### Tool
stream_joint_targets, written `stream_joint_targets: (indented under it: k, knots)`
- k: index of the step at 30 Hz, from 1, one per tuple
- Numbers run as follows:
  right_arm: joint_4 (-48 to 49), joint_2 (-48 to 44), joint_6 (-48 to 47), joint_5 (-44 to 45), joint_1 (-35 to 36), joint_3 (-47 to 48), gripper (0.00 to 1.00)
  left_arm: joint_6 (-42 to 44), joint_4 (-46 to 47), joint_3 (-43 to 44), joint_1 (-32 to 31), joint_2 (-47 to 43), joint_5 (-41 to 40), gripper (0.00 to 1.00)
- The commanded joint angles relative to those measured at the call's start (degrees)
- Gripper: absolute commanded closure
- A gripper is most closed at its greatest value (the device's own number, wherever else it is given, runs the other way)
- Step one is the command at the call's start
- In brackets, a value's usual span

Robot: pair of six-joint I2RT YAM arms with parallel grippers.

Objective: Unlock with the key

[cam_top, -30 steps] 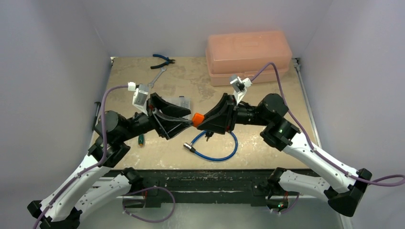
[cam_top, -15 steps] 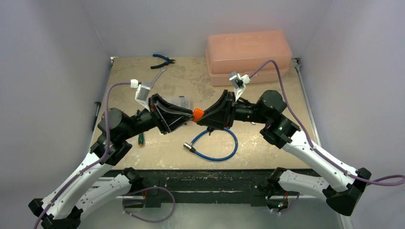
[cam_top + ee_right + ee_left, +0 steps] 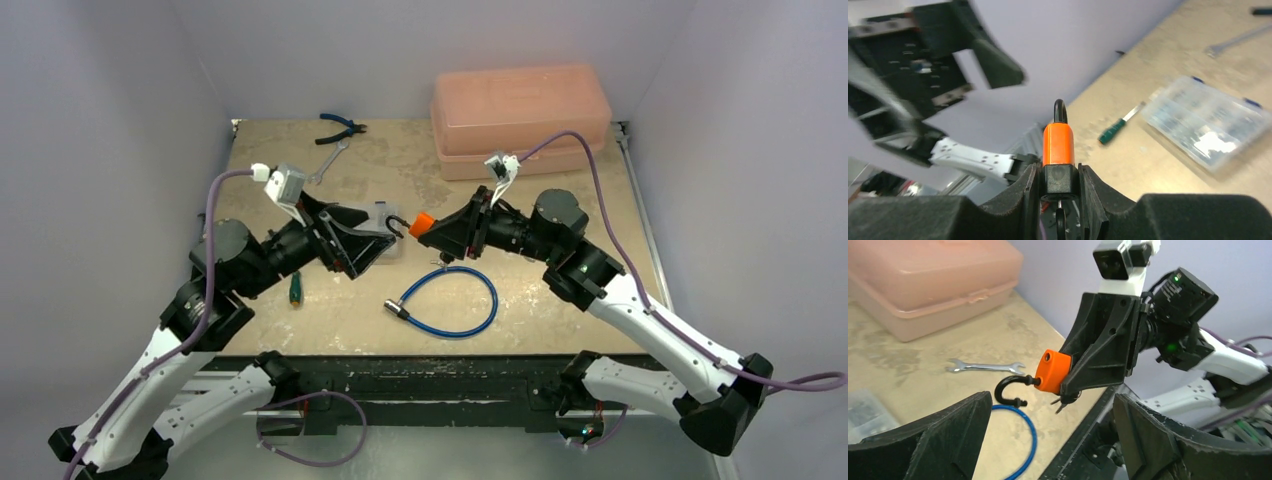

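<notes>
A beige, stained and scuffed counter point(image 3: 560, 310) carries a handful of things. At its far right corner sits a closed pink translucent plastic toolbox point(image 3: 520, 115). At the far left lie blue-handled pliers point(image 3: 341, 125), and just nearer, a slim silver open-ended wrench point(image 3: 328, 162). A flat clear plastic compartment box point(image 3: 385, 215) lies toward the middle, partly hidden. A small green-handled screwdriver point(image 3: 295, 291) lies near the left edge. A looped blue cable with metal ends point(image 3: 447, 334) rests toward the near edge.

The padlock point(image 3: 1054, 371) is orange with a black shackle point(image 3: 1024, 380), the box point(image 3: 520, 110) salmon-pink, the cable point(image 3: 495, 297) blue.
</notes>
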Motion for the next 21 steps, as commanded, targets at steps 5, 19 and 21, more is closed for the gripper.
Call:
stream_joint_targets:
  k: [5,19,21]
  knots:
    - [-4.6,0.5,2.0,13.1,-5.8,-4.2,1.0,11.6,-16.0,0.8,0.0,-4.5,-22.2,0.01]
    - [6.4,20.2,-0.3,11.3,-9.6,-4.6,1.0,13.9,-15.9,-14.6,0.0,-14.6,-31.3,0.02]
    - [7.7,23.3,-0.6,10.5,-9.9,-3.5,1.0,14.6,-15.7,-14.9,0.0,-14.8,-31.9,0.02]
